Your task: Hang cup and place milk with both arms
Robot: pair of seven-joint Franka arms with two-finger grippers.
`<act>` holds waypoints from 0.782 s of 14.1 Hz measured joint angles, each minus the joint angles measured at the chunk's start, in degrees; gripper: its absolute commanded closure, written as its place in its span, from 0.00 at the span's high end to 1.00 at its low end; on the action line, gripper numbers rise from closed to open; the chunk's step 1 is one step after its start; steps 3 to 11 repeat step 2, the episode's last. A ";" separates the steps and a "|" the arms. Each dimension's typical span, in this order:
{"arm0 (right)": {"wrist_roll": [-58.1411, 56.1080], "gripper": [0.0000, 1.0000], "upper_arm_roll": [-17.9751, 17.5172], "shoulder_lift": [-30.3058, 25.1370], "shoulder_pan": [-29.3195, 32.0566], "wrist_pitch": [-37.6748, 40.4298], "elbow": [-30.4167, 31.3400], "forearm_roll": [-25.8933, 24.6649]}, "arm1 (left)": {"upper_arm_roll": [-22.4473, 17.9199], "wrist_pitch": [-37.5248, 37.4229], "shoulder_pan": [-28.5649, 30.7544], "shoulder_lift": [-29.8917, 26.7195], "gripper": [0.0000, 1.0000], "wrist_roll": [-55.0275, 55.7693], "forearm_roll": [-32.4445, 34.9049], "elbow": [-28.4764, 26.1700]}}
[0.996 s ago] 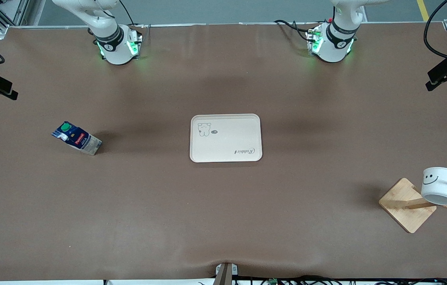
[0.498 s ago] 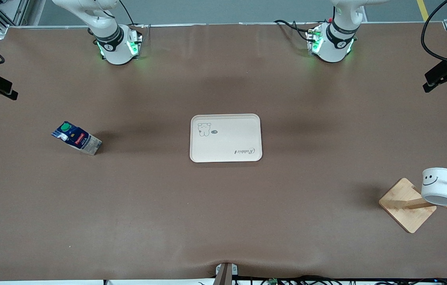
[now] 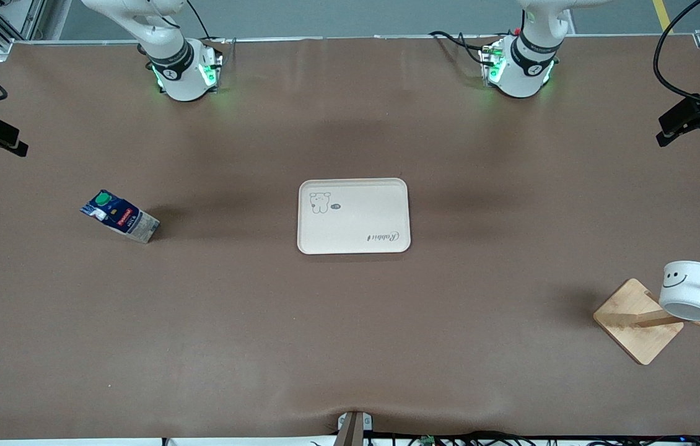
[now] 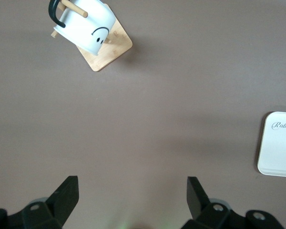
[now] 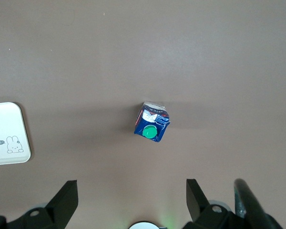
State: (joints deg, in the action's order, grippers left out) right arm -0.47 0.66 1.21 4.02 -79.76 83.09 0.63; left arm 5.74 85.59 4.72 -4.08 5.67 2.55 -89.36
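One cup (image 3: pixel 691 290) hangs on one rack (image 3: pixel 638 320), one milk (image 3: pixel 119 215) and one tray (image 3: pixel 354 215) sit on the brown counter (image 3: pixel 350 322), with the left pincer (image 4: pixel 132 202) and the right pincer (image 5: pixel 132 202) both released.

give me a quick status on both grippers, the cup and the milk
Left gripper open, high over bare table; right gripper open above the milk. Cup hanging on the wooden rack. Milk upright, off the tray. Nothing in the way.

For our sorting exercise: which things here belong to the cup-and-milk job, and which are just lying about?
Belonging to the job:
- cup, already hanging on the wooden rack
- milk, standing on the table
- tray, probably where the milk goes
- left hand and right hand, both open

Lying about:
- nothing visible
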 measured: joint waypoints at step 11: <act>0.00 1.00 0.00 0.00 0.00 0.00 0.00 0.00 | 0.21 0.02 -0.07 0.31 1.00 0.00 0.00 0.00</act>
